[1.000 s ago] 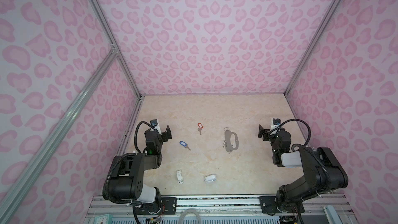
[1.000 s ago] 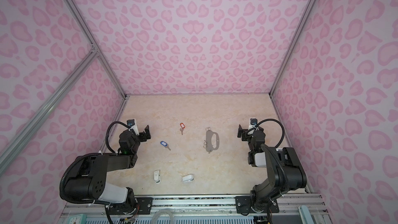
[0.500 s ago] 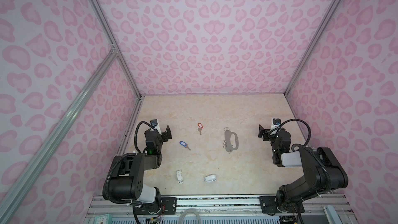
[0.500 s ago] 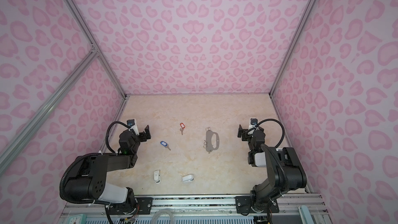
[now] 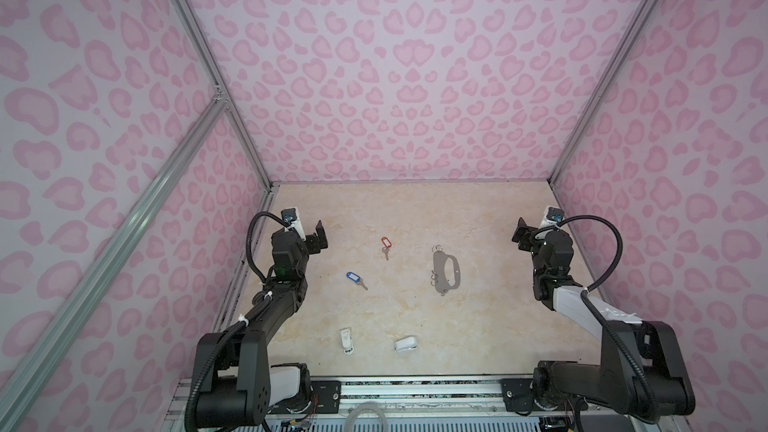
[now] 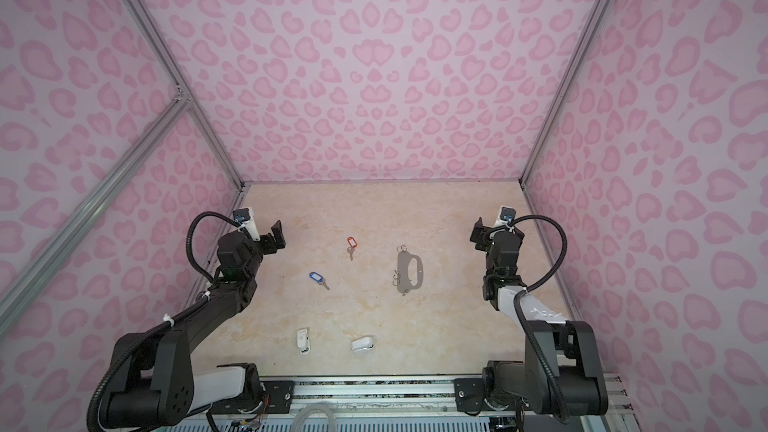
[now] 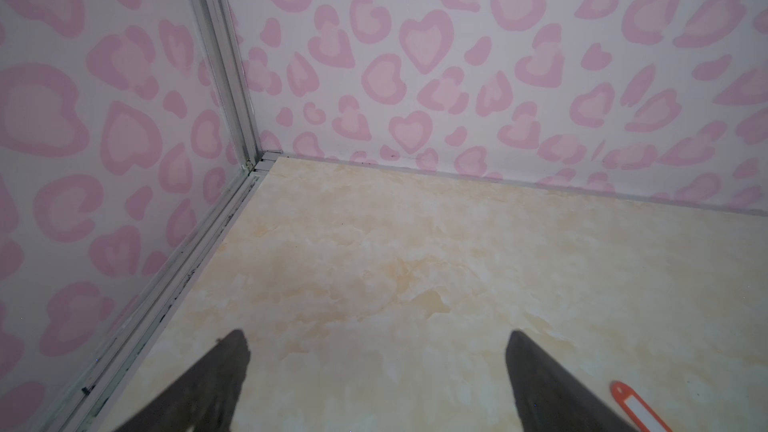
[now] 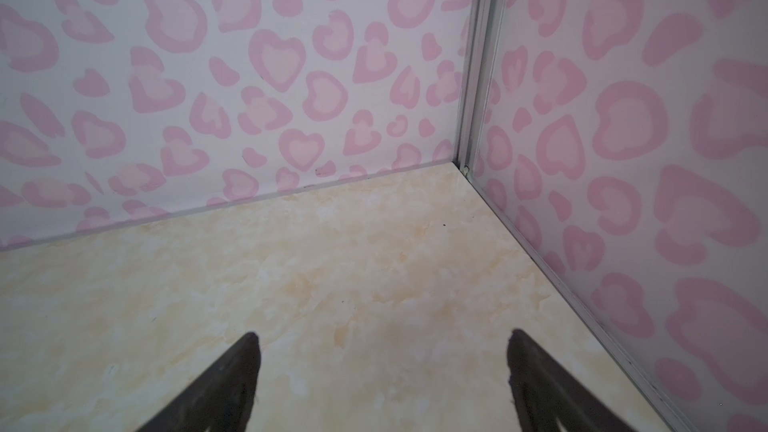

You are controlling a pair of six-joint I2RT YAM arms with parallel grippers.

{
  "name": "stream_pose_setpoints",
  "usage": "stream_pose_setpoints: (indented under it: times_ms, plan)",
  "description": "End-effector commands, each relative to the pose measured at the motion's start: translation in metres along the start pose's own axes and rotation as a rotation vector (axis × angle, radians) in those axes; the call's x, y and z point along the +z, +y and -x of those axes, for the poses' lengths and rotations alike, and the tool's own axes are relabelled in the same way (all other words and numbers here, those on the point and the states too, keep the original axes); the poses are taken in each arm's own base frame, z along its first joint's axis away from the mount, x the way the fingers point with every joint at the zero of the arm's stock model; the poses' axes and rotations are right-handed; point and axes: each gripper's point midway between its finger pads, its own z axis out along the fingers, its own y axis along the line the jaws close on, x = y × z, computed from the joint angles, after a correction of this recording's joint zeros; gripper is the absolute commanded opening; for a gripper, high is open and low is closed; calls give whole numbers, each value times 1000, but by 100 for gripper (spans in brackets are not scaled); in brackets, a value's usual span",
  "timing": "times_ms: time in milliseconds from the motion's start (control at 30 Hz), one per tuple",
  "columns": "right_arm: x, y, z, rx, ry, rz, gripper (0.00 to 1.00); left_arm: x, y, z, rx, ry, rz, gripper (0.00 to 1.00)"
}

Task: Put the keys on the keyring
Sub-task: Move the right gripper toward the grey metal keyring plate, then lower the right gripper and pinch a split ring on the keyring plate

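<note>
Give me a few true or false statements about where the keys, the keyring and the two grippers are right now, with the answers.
1. The orange-red-tagged key and the blue-tagged key lie on the table, apart from the keyring. True.
2. The left gripper holds the blue-tagged key. False: it is open and empty, and that key lies on the table.
3. In both top views the keyring lies left of both keys. False: it lies to their right.
4. The right gripper is open, with nothing between its fingers. True.
5. The blue-tagged key lies nearer the robot's base than the orange-red-tagged key. True.
</note>
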Motion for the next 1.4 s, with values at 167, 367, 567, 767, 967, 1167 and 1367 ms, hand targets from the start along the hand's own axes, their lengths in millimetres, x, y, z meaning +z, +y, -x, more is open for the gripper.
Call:
stream_pose_setpoints:
  times_ms: [167, 367, 567, 767, 967, 1167, 1367]
  plan:
    - [-51, 100, -34, -95, 211, 320, 69, -24, -68, -25, -13, 345, -185, 96]
    - [-85, 171, -72, -323, 348, 502, 64, -41, -102, -30, -9, 430, -277, 96]
    - [-100, 203, -106, -562, 472, 611, 68, -42, -105, -52, -50, 532, -286, 95]
    - [-105, 207, -127, -868, 476, 672, 59, -45, -104, -48, -43, 545, -278, 93]
    - [-122, 202, -148, -1276, 373, 855, 52, -46, -103, -47, -31, 537, -278, 93]
    - [-126, 191, -169, -1482, 278, 965, 45, -48, -99, -42, -5, 496, -261, 92]
    - [-133, 198, -187, -1525, 218, 1103, 37, -49, -99, -41, 7, 483, -263, 92]
